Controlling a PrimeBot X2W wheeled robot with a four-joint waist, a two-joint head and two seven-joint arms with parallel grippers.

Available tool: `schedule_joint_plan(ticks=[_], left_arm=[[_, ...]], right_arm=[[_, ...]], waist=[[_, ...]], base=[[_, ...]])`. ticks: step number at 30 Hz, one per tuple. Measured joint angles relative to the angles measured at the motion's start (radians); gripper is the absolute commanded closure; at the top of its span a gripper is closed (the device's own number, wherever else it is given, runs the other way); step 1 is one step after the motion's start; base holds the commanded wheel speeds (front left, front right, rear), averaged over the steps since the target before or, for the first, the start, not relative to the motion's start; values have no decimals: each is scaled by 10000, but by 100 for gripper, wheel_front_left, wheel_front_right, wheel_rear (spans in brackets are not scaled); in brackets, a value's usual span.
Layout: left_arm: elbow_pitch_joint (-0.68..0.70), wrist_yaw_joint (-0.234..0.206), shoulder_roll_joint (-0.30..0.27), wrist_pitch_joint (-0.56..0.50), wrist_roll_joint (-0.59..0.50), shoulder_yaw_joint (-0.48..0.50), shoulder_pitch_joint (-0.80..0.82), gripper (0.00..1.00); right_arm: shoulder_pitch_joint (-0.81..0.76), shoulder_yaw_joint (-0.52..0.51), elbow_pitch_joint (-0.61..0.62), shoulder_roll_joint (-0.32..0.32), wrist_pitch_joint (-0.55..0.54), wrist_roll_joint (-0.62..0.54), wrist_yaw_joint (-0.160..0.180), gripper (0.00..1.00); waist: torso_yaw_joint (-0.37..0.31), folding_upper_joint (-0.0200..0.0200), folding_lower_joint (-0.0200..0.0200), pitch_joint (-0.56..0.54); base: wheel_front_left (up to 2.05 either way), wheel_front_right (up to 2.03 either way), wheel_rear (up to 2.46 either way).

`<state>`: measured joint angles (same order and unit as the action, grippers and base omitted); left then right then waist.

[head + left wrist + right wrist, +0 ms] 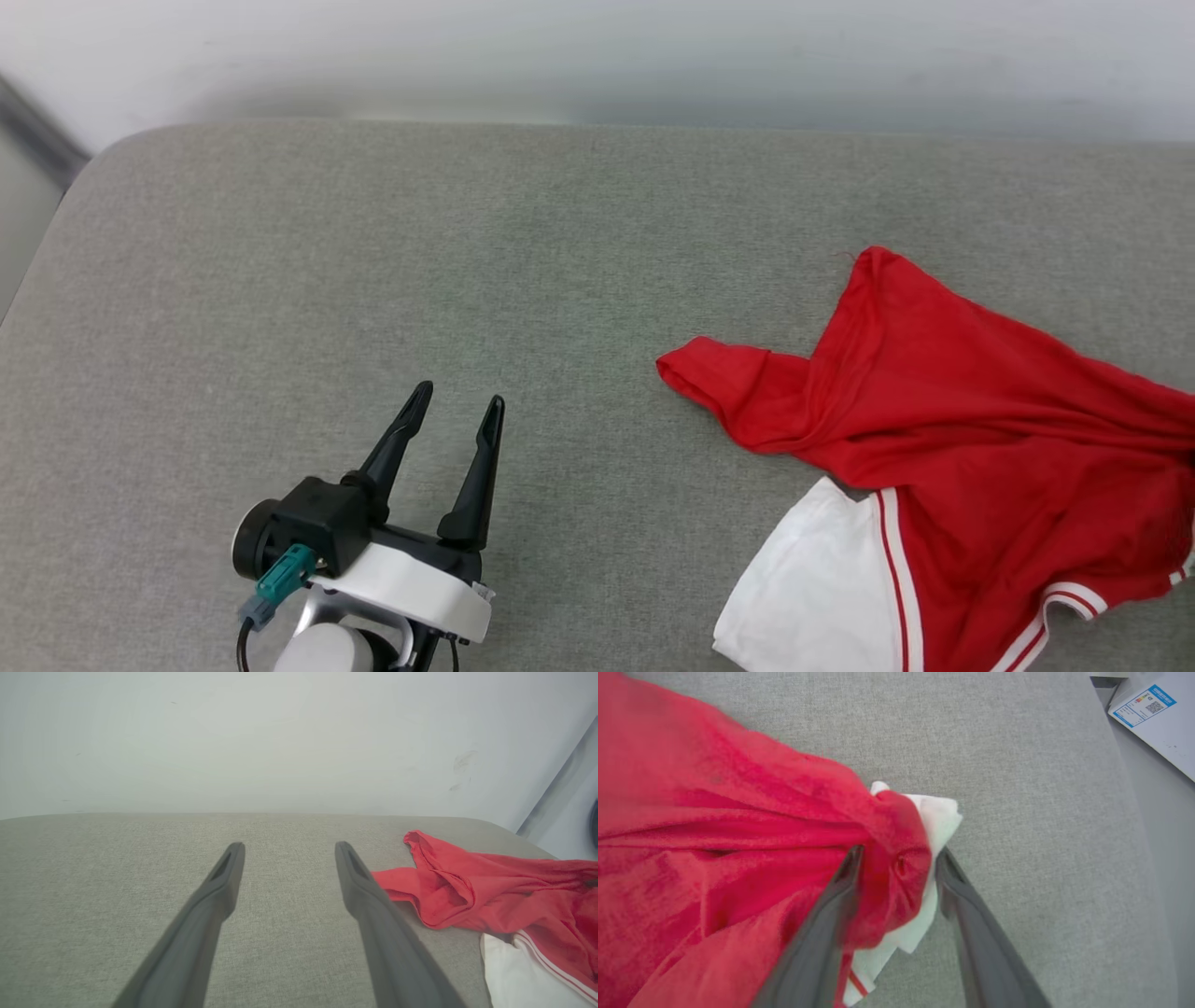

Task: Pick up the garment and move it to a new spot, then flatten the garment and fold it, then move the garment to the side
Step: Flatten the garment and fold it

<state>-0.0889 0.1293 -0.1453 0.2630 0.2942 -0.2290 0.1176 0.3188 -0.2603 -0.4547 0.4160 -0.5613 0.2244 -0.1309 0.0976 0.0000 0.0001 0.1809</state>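
garment [962,411] crumpled on grey padded surface [467,233]. left tool [459,395] spread wide, empty, left of garment, clear of it. right tool [900,850] fingers parted, red-white bunch of garment between them.

No words or numbers can be read. A small blue-edged sticker [1144,703] with a square black code sits on a flat white board [1169,737], but its print is too tiny.
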Motion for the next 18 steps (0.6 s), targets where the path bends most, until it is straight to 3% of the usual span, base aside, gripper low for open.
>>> schedule_joint_plan(ticks=[14, 18], left_arm=[[236, 0, -35, 0, 219, -153, -388, 0], [297, 0, 0, 0, 380, -485, -692, 0]], right_arm=[[-1121, 1181, 3189, -397, 4422, 719, -2, 0], [-1834, 790, 4096, -1060, 5739, 564, -2, 0]], waist=[[-749, 0, 0, -655], [-950, 0, 0, -816]], base=[[0, 0, 0], [0, 0, 0]])
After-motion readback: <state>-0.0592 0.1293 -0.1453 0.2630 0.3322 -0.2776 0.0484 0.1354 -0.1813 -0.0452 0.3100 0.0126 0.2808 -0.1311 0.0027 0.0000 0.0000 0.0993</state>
